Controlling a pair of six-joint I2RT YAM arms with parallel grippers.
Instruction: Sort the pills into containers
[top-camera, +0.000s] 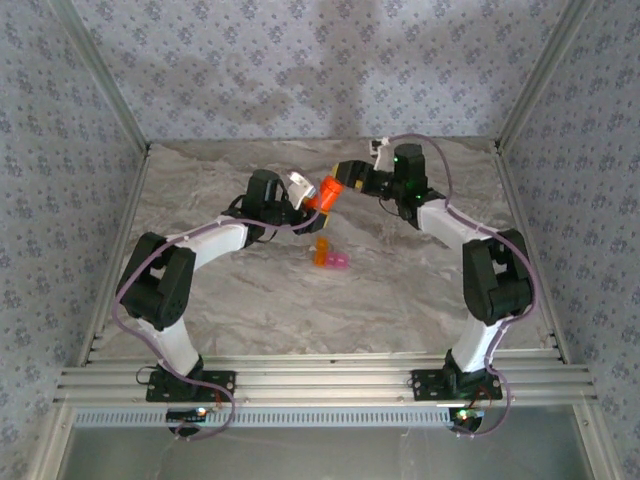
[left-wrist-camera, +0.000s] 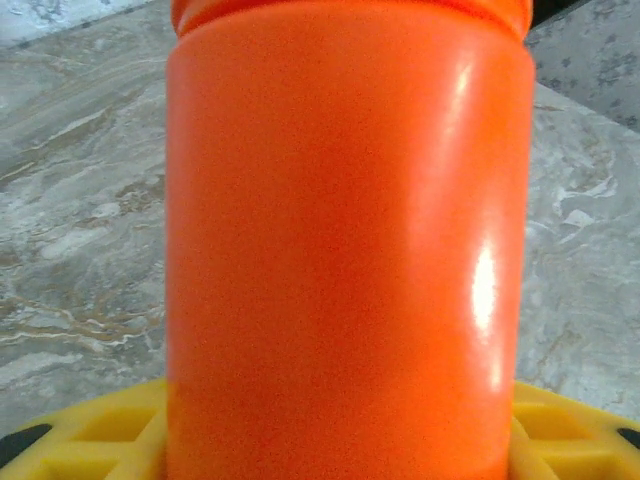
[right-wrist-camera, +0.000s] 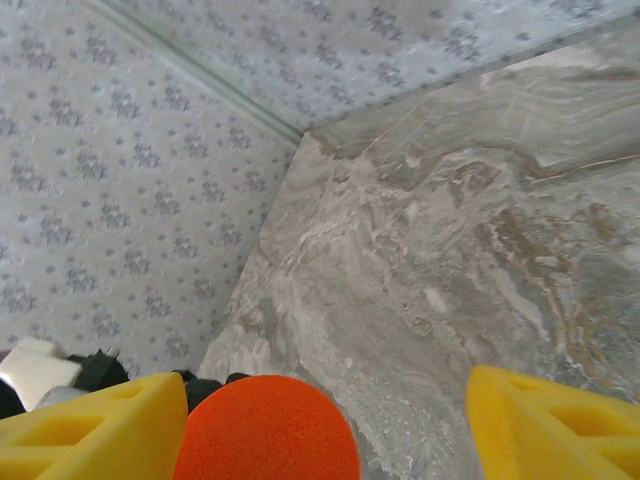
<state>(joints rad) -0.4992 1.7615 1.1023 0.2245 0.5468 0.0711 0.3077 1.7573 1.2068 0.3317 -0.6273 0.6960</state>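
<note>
Over the marble table, left jaws pinch the view-blocking orange bottle; right jaws spread about its end.

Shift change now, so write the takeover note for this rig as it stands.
Left tool: shut on the orange bottle, raised off the table.
Right tool: open, fingers either side of the bottle's end, not gripping.
Containers: orange and pink pair on the table, near the raised bottle.
Done: no pills seen out; containers' contents cannot be told.
Left: probably get the pills out, then sort them into the containers.
</note>
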